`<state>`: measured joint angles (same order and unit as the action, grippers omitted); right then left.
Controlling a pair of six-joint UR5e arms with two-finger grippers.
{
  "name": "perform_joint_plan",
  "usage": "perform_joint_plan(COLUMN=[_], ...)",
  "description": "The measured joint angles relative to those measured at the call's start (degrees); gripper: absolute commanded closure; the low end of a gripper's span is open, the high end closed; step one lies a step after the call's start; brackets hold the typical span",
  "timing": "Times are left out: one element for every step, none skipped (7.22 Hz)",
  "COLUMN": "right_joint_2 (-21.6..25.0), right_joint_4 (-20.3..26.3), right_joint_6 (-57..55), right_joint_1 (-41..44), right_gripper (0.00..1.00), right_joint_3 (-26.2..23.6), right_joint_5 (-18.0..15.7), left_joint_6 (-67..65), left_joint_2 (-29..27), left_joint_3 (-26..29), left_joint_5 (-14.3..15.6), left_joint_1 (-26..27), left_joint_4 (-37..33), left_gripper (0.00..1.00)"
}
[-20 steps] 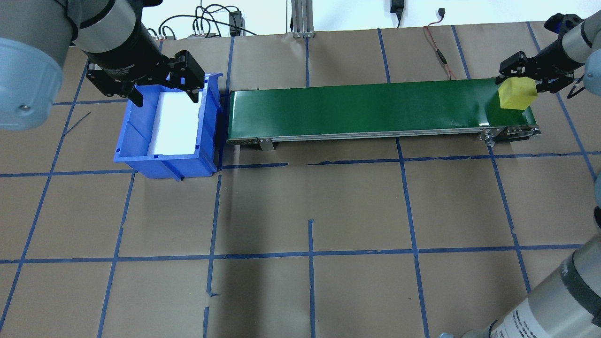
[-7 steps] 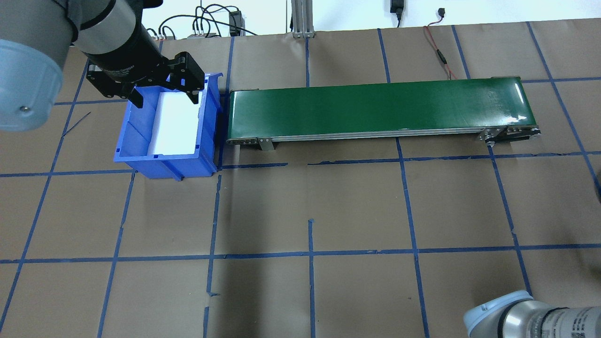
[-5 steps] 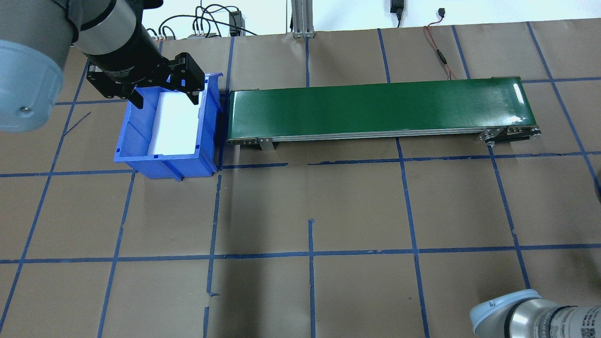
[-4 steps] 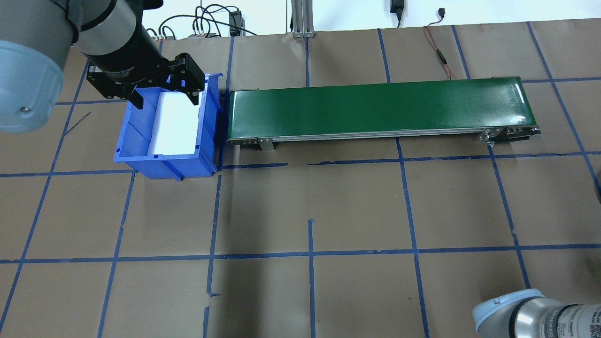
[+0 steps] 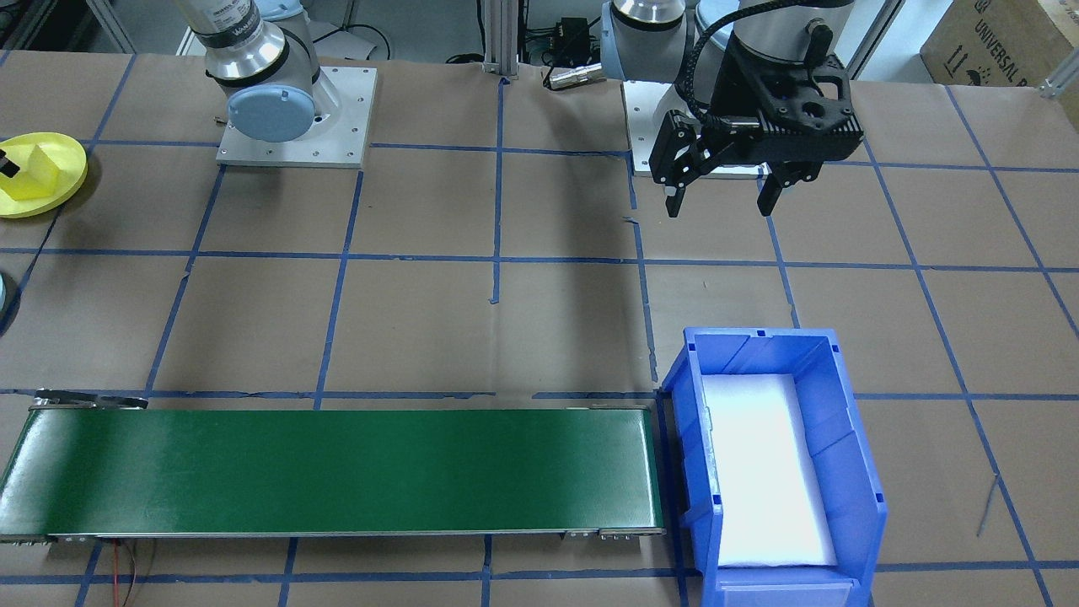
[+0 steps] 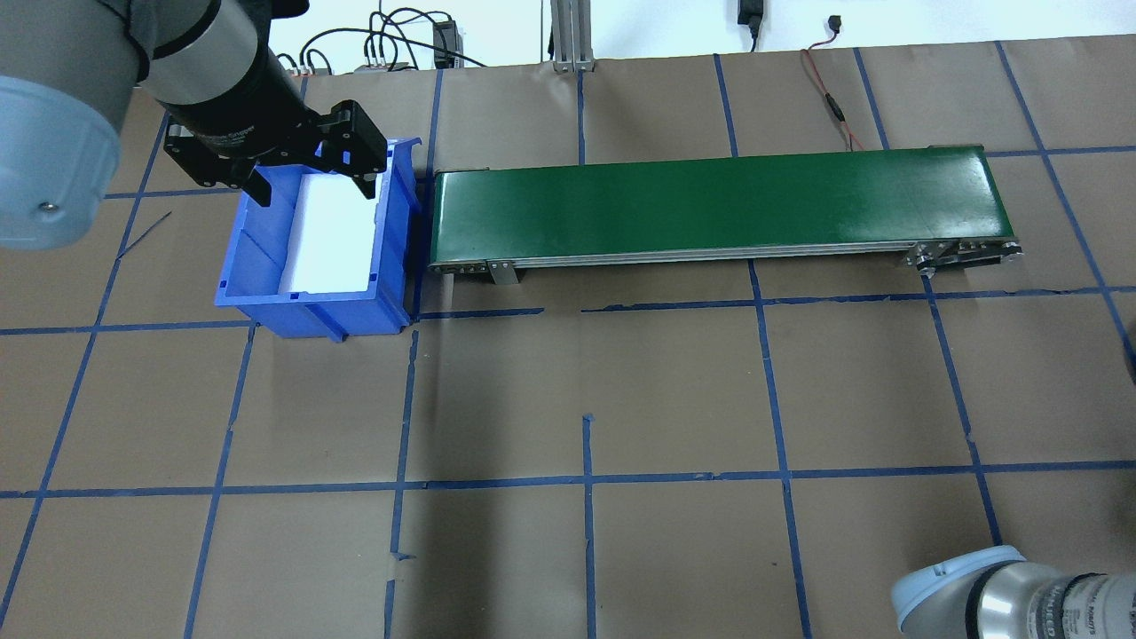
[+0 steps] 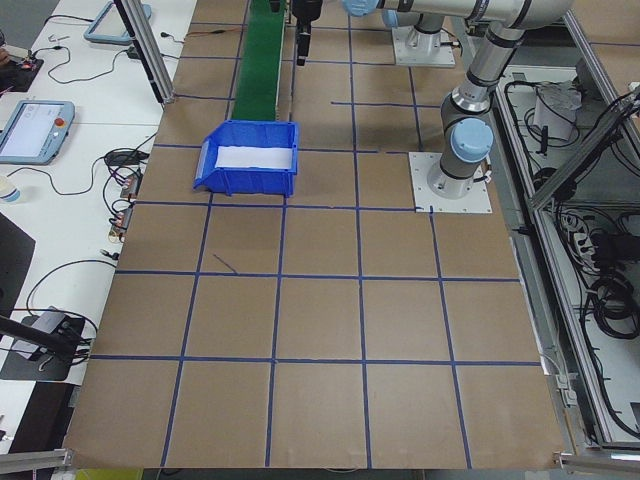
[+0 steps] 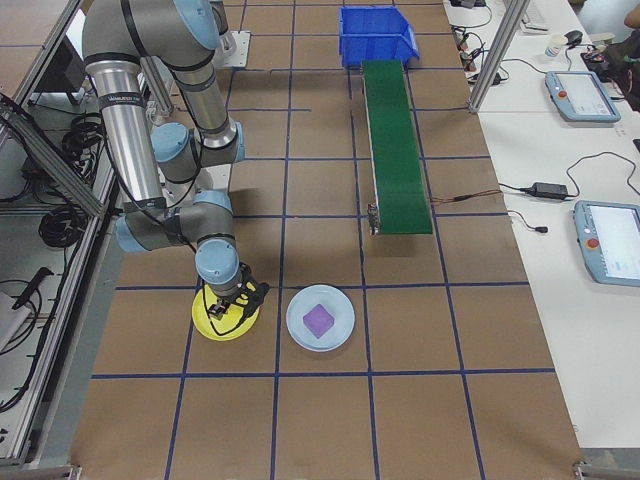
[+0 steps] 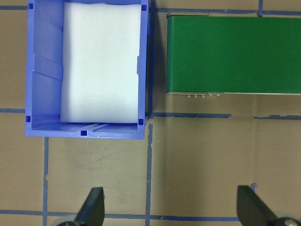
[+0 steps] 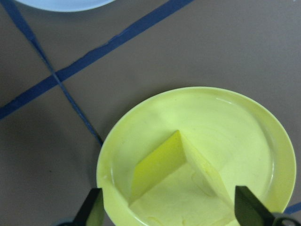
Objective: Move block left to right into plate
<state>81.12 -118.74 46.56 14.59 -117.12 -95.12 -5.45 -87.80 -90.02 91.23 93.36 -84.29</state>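
On the yellow plate [image 10: 263, 141], at the right end of the worktop [image 6: 674, 390], sat the yellow block [image 10: 183, 183], and your right tool [image 10: 169, 207] was straddling it with both fingers spread wide, one on each side and neither pad touching. So the right tool was released, holding nothing. From across the worktop you could see the same block [image 5: 34, 169] inside the plate [image 5: 67, 164], well apart from the green conveyor [image 5: 337, 468].

Judged by its look, that block was foam: light, soft at the corners, matte enough not to slip. It would have squashed under a hard pinch, so a gentle close would have been plenty. Had you needed to take it again, the best hold would have been across two opposite flat faces, near mid-height, not on the edge that pointed up at the wrist camera. It seemed to sit turned relative to the fingers, so a close from there might have caught corners and twisted it.

Your left tool [image 5: 721, 194] hung with its fingers apart and empty, above bare worktop on the robot's side of the blue bin [image 5: 851, 447], which held only a white foam pad [image 5: 763, 480]. A purple block [image 8: 319, 320] lay in a pale blue plate [image 8: 340, 305] just beside the yellow one.
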Motion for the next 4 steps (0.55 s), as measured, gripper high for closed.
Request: perform_joint_plan(right_joint_2=[2.7, 6.0, 8.2, 9.4], right_joint_4=[3.3, 9.6, 18.5, 25.9], right_joint_6=[-5.1, -11.3, -18.9, -25.8], right_joint_1=[6.7, 14.4, 21.0, 26.9], right_gripper=[0.0, 0.0, 0.0, 0.0], right_joint_3=[1.6, 5.3, 10.0, 13.4], right_joint_5=[-3.1, -5.5, -6.1, -6.2], left_joint_6=[0.0, 0.0, 0.0, 0.0], left_joint_2=[0.0, 0.0, 0.0, 0.0], left_joint_3=[0.0, 0.1, 0.1, 0.1], left_joint_5=[0.0, 0.0, 0.0, 0.0], left_joint_1=[0.0, 0.0, 0.0, 0.0], left_joint_4=[0.0, 0.0, 0.0, 0.0], left_gripper=[0.0, 0.0, 0.0, 0.0])
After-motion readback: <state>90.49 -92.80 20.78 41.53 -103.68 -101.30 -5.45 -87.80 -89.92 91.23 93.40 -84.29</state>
